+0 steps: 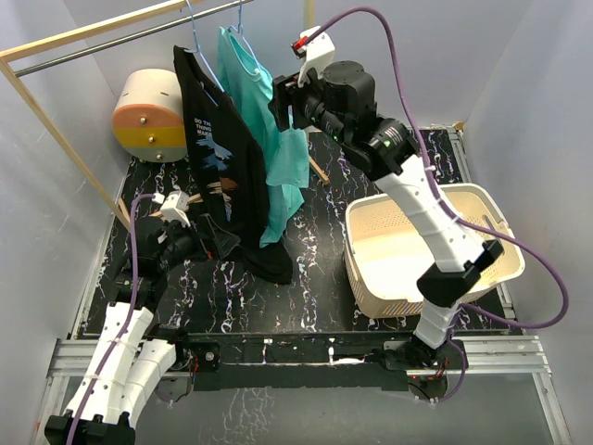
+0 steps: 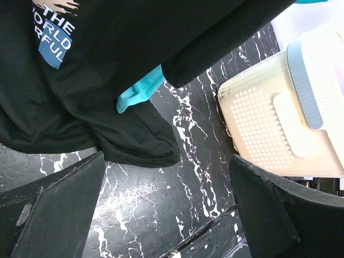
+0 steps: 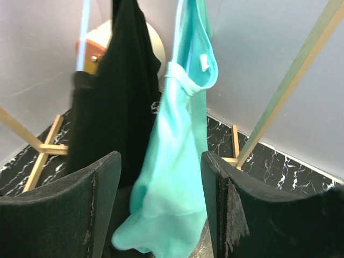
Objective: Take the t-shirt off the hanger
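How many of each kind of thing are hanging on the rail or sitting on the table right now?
T-shirts: 2 (black t-shirt, teal t-shirt)
Hangers: 2 (left hanger, right hanger)
Baskets: 1 (white basket)
Drums: 1 (cream-and-orange drum)
Total: 6

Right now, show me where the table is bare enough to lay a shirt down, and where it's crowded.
Bare: the table strip between the hem of the black shirt and the basket, and the band along the near edge. The basket is empty too. Crowded: back left, around the black shirt and teal shirt.
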You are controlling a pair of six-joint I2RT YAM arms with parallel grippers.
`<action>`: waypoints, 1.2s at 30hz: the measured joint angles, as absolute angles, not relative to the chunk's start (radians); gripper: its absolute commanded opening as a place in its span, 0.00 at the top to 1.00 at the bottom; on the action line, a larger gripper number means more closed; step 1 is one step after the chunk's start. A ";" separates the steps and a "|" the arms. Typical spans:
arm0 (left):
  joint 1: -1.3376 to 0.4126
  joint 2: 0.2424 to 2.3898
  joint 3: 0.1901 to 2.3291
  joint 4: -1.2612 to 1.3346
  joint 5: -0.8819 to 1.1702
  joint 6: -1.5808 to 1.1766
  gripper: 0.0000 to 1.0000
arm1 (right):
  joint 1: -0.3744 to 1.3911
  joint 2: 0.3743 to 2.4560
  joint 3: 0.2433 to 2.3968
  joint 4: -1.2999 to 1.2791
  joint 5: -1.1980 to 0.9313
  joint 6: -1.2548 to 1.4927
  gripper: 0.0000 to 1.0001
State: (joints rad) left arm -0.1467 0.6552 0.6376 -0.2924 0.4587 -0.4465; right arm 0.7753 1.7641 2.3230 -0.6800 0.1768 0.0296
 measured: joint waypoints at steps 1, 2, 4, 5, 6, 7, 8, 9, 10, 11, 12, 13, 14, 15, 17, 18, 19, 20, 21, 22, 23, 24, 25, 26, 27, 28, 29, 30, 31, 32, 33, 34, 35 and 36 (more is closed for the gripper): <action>-0.150 0.655 0.638 -0.292 0.458 -0.447 0.03 | 0.756 1.779 2.323 -0.675 0.160 0.032 0.39; -0.153 0.655 0.638 -0.292 0.456 -0.447 0.03 | 0.734 1.795 2.323 -0.671 0.141 0.036 0.39; -0.159 0.655 0.638 -0.293 0.453 -0.447 0.04 | 0.699 1.823 2.323 -0.667 0.102 0.049 0.40; -0.161 0.654 0.638 -0.293 0.452 -0.447 0.04 | 0.683 1.835 2.323 -0.667 0.084 0.054 0.40; -0.163 0.653 0.638 -0.294 0.451 -0.447 0.04 | 0.671 1.844 2.323 -0.665 0.068 0.060 0.41; -0.166 0.653 0.638 -0.294 0.451 -0.447 0.04 | 0.662 1.853 2.323 -0.664 0.052 0.065 0.41; -0.167 0.651 0.638 -0.294 0.449 -0.447 0.04 | 0.659 1.858 2.323 -0.662 0.037 0.070 0.41; -0.168 0.651 0.638 -0.294 0.448 -0.447 0.04 | 0.658 1.861 2.323 -0.662 0.026 0.073 0.42; -0.168 0.651 0.638 -0.294 0.447 -0.447 0.04 | 0.659 1.862 2.323 -0.661 0.014 0.078 0.43; -0.168 0.651 0.638 -0.294 0.446 -0.447 0.04 | 0.661 1.862 2.323 -0.661 0.000 0.080 0.44; -0.168 0.651 0.638 -0.295 0.445 -0.447 0.04 | 0.662 1.862 2.323 -0.657 -0.010 0.081 0.46; -0.170 0.651 0.638 -0.295 0.444 -0.447 0.04 | 0.663 1.862 2.323 -0.651 -0.019 0.083 0.49; -0.171 0.651 0.638 -0.295 0.444 -0.447 0.04 | 0.665 1.862 2.323 -0.649 -0.025 0.084 0.54; -0.171 0.651 0.638 -0.295 0.443 -0.447 0.04 | 0.667 1.863 2.323 -0.649 -0.028 0.085 0.58; -0.173 0.651 0.638 -0.295 0.442 -0.447 0.04 | 0.667 1.866 2.323 -0.646 -0.030 0.088 0.63; -0.173 0.651 0.638 -0.295 0.441 -0.447 0.04 | 0.667 1.868 2.323 -0.646 -0.030 0.089 0.65; -0.173 0.651 0.638 -0.295 0.441 -0.447 0.04 | 0.667 1.872 2.323 -0.646 -0.029 0.092 0.67; -0.173 0.651 0.638 -0.295 0.440 -0.447 0.05 | 0.666 1.875 2.324 -0.646 -0.029 0.094 0.69; -0.173 0.651 0.638 -0.295 0.440 -0.447 0.05 | 0.665 1.882 2.328 -0.646 -0.029 0.096 0.70; -0.173 0.651 0.638 -0.295 0.440 -0.447 0.05 | 0.664 1.889 2.334 -0.645 -0.029 0.099 0.73; -0.173 0.651 0.638 -0.295 0.440 -0.447 0.06 | 0.662 1.898 2.337 -0.644 -0.029 0.102 0.78; -0.174 0.651 0.638 -0.295 0.439 -0.447 0.06 | 0.661 1.906 2.341 -0.644 -0.030 0.105 0.86; -0.174 0.651 0.638 -0.295 0.438 -0.447 0.07 | 0.659 1.914 2.344 -0.643 -0.030 0.109 0.91; -0.174 0.651 0.638 -0.295 0.436 -0.447 0.08 | 0.656 1.919 2.346 -0.643 -0.031 0.110 0.92; -0.175 0.651 0.638 -0.295 0.435 -0.447 0.10 | 0.650 1.925 2.346 -0.643 -0.028 0.119 0.92; -0.175 0.651 0.638 -0.295 0.434 -0.447 0.13 | 0.643 1.927 2.346 -0.643 -0.029 0.125 0.92; -0.175 0.651 0.638 -0.295 0.433 -0.447 0.15 | 0.634 1.930 2.346 -0.641 -0.033 0.131 0.92; -0.176 0.651 0.638 -0.295 0.433 -0.447 0.18 | 0.627 1.931 2.345 -0.637 -0.037 0.134 0.92; -0.177 0.651 0.638 -0.295 0.433 -0.447 0.20 | 0.622 1.931 2.343 -0.630 -0.038 0.138 0.92; -0.178 0.651 0.638 -0.295 0.432 -0.446 0.23 | 0.617 1.930 2.340 -0.623 -0.038 0.140 0.92; -0.179 0.650 0.638 -0.295 0.432 -0.447 0.25 | 0.612 1.927 2.330 -0.607 -0.037 0.142 0.92; -0.179 0.648 0.638 -0.295 0.432 -0.446 0.27 | 0.608 1.922 2.316 -0.595 -0.036 0.145 0.92; -0.179 0.646 0.638 -0.295 0.432 -0.446 0.28 | 0.606 1.916 2.300 -0.583 -0.036 0.148 0.92; -0.179 0.643 0.638 -0.295 0.431 -0.446 0.29 | 0.606 1.910 2.284 -0.568 -0.036 0.153 0.92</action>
